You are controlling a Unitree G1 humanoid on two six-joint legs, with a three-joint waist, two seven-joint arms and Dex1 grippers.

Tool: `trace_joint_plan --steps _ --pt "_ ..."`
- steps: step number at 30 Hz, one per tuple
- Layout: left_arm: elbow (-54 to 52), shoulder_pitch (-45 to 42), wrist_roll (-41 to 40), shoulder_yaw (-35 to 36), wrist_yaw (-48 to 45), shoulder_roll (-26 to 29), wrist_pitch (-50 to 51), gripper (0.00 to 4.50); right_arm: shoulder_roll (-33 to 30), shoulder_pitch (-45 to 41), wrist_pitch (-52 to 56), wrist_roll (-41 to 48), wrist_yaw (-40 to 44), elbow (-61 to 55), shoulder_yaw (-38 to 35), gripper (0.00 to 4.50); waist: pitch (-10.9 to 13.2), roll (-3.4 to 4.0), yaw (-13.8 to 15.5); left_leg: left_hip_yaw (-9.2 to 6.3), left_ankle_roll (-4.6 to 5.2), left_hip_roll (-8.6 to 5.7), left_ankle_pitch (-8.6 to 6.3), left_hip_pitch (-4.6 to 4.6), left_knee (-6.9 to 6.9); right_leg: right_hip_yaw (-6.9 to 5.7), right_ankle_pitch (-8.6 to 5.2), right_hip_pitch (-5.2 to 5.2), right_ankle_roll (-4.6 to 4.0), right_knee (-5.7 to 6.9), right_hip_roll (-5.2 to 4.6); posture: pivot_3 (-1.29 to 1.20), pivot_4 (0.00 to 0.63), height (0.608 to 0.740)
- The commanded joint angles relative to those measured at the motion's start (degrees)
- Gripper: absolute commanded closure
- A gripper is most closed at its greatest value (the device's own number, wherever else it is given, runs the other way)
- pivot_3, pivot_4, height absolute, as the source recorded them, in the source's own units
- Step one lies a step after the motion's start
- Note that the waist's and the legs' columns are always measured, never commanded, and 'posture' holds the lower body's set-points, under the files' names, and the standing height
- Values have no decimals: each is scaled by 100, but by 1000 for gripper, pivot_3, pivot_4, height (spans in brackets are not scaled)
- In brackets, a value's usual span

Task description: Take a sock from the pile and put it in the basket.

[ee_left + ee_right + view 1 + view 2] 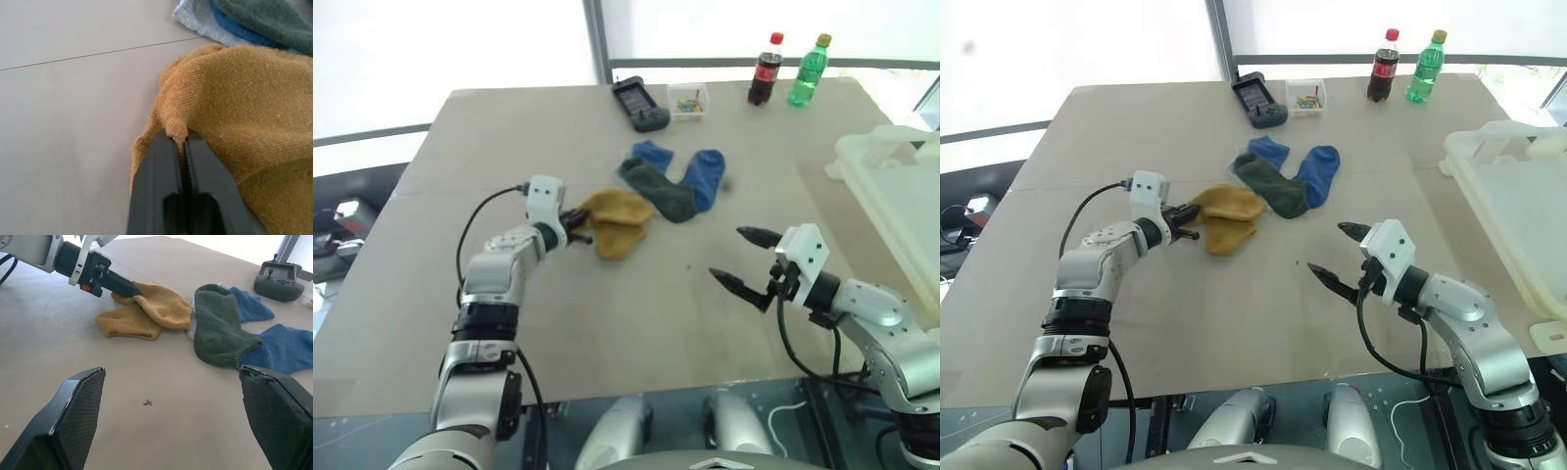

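Left gripper (182,147) is pinched on the yellow sock (619,220), right gripper (746,258) wide apart w/ nothing; lift slow, then go to the basket (891,191).

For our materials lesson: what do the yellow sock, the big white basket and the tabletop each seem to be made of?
Yellow sock: soft knitted fabric, matte; fuzzy ribbed loops show, and it bunches where the left gripper pinches it.
Basket: translucent whitish plastic, smooth moulded rim.
Tabletop: beige, matte, flat board, perhaps laminate; a thin seam crosses it.

A robot test lab: bare table (607,323), handheld controller (640,104) and cabled arms beside large windows (450,44).
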Motion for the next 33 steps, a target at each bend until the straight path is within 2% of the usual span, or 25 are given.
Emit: trace_joint_plan --steps 1,5,8,15,16,19,25,29,33 --pt "-474 -115 -485 400 -283 -11 -48 4363 -59 18 -85 42 -6 -198 -186 0 0 0 -3 0 0 0 0 0 0 -1 0 0 0 0 0 0 150 740" --pt "-1662 -31 -1732 633 -994 -27 843 4363 -82 62 -84 67 -15 -232 -220 0 0 -1 -3 -3 0 0 0 -6 1 -4 0 -1 0 -2 -3 0 150 740" --pt "-2414 179 -2632 607 -1492 214 1787 4363 -84 75 -72 85 -28 -247 -235 0 0 0 -25 -4 0 -1 0 -5 2 -5 0 1 0 -4 -5 0 150 740" --pt "-2974 514 -3804 513 -1774 665 3251 4363 -121 193 -16 82 -88 -328 -366 0 0 3 -49 2 -1 6 0 9 -1 6 -1 0 -1 16 26 0 150 740" --pt "-2983 544 -3833 516 -1681 677 3368 4363 -134 235 -5 83 -98 -354 -407 0 0 3 -32 2 -1 6 0 9 0 5 -1 0 -1 17 26 0 150 740" --pt "-2894 867 -3011 29 -1228 956 3189 4363 -199 422 29 118 -115 -460 -565 0 -1 3 -21 2 -1 4 0 9 1 7 -1 1 -1 14 25 0 150 740" --pt "-3270 1455 -2234 -685 -1219 1592 2864 4363 -197 582 194 274 -123 -609 -580 0 1 4 -20 15 0 4 0 10 -10 21 -1 -4 -1 7 26 0 150 740" --pt "-3533 1663 -1905 -968 -1347 1971 2604 4363 -81 498 333 284 -150 -665 -232 0 0 5 -7 17 -1 9 0 15 -15 23 -1 -2 -2 7 24 0 150 740" --pt "-3732 1694 -1812 -1151 -1296 1895 2560 4363 186 59 278 -64 -146 -408 514 0 1 7 -28 23 -1 10 0 18 -18 28 -1 -1 -1 7 23 0 150 740"
